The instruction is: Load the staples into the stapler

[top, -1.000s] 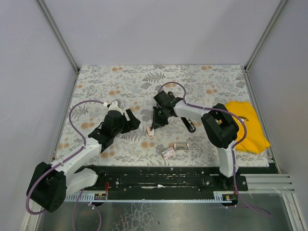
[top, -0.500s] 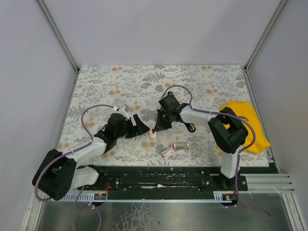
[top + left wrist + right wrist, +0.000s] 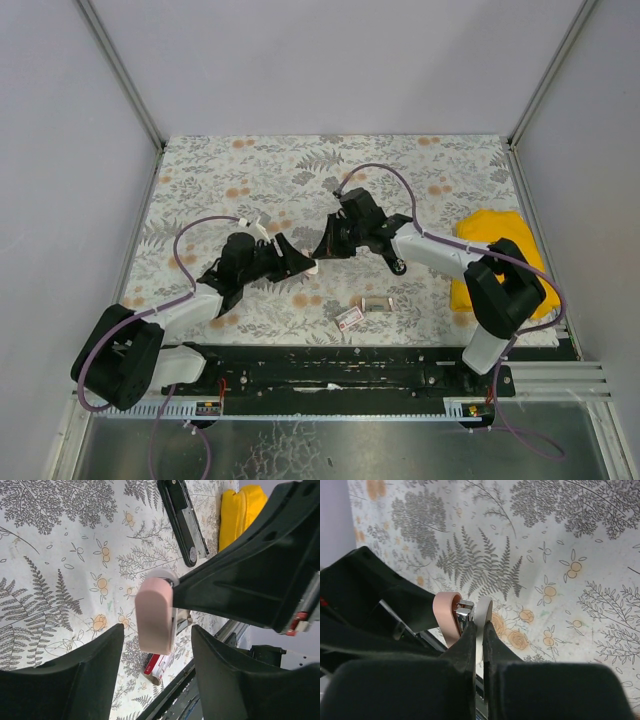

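One black stapler (image 3: 395,263) (image 3: 184,522) lies flat near the middle of the tabletop (image 3: 450,165). Its long axis runs diagonally, one end toward the far-left corner and the other toward the near-right. Nothing grips it, and the right arm crosses above its far end in the top view.

Just left of it, two grippers meet over one pink piece (image 3: 154,612) (image 3: 445,612). The right gripper (image 3: 479,625) is pinched tight on its thin white leaf. The left gripper (image 3: 156,630) has its fingers apart, one on each side of the pink piece and not quite touching.

Toward the near edge lie one red-and-white box (image 3: 348,318) and one small grey strip (image 3: 377,304). One yellow cloth (image 3: 497,226) sits at the right edge.
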`<state>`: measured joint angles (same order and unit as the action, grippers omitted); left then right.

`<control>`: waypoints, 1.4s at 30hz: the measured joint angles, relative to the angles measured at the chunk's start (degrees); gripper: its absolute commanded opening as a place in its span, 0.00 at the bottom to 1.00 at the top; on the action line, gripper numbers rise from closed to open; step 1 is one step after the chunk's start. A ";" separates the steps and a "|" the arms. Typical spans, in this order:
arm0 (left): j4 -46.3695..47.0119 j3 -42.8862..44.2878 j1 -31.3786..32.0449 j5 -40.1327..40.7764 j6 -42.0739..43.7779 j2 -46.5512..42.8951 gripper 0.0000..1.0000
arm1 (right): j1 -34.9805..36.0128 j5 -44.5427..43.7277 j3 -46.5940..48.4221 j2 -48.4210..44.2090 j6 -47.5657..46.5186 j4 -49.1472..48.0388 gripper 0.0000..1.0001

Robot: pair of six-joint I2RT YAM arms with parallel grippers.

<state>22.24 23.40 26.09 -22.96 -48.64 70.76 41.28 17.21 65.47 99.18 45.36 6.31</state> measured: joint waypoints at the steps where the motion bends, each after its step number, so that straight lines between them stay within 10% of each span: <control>1: 0.17 0.00 -0.11 -0.11 -0.28 0.00 0.51 | 0.00 0.11 0.00 -0.61 -0.13 -0.20 0.00; 18: 1.77 -0.07 -0.92 -3.32 -1.20 -2.29 0.00 | -0.04 2.45 -0.96 -3.63 -1.01 -2.05 0.00; 26: -5.90 5.53 2.10 -4.44 7.89 -3.85 0.00 | -0.63 1.27 -0.87 -8.66 -2.89 3.82 0.53; 42: -28.79 20.92 13.44 -3.54 41.24 -10.73 0.00 | -12.72 12.48 5.86 -23.08 -16.37 28.83 0.60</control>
<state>-6.55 44.31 39.53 -26.50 -7.40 60.03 28.56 29.69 71.33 76.09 28.99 35.14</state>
